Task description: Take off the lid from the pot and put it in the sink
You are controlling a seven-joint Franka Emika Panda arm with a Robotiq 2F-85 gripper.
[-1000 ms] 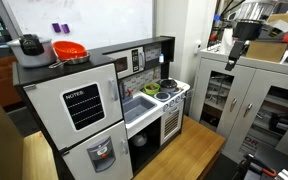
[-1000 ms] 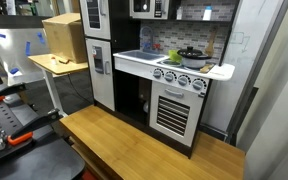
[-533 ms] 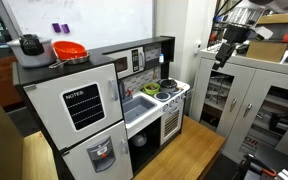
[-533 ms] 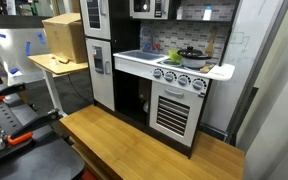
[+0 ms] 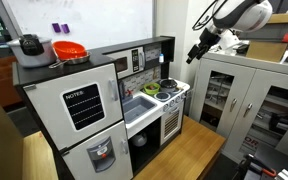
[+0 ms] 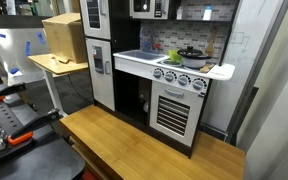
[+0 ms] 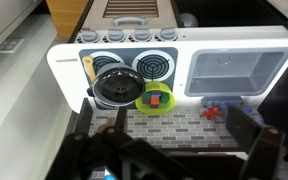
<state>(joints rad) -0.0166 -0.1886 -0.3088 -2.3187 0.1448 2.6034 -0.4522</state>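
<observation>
The small dark pot (image 7: 96, 97) stands on the toy stove's right burner with its round dark-grey lid (image 7: 117, 85) on it. It also shows in both exterior views (image 5: 168, 85) (image 6: 192, 55). The pale sink (image 7: 237, 72) with a small faucet (image 7: 224, 110) lies left of the stove; it shows in both exterior views (image 5: 139, 104) (image 6: 137, 54). My gripper (image 5: 196, 52) hangs high in the air above and beside the kitchen, far from the pot. In the wrist view its fingers (image 7: 169, 160) are spread wide and hold nothing.
A green dish (image 7: 160, 100) with small coloured blocks sits beside the pot. A big grey cooker (image 5: 29, 45) and a red colander (image 5: 69, 50) stand on the toy fridge. A metal cabinet (image 5: 246, 95) stands under the arm. A wooden table (image 6: 154, 150) fronts the kitchen.
The arm has swung from over the metal cabinet towards the toy kitchen, with the gripper now nearer the stove. Pot, lid and sink have not moved.
</observation>
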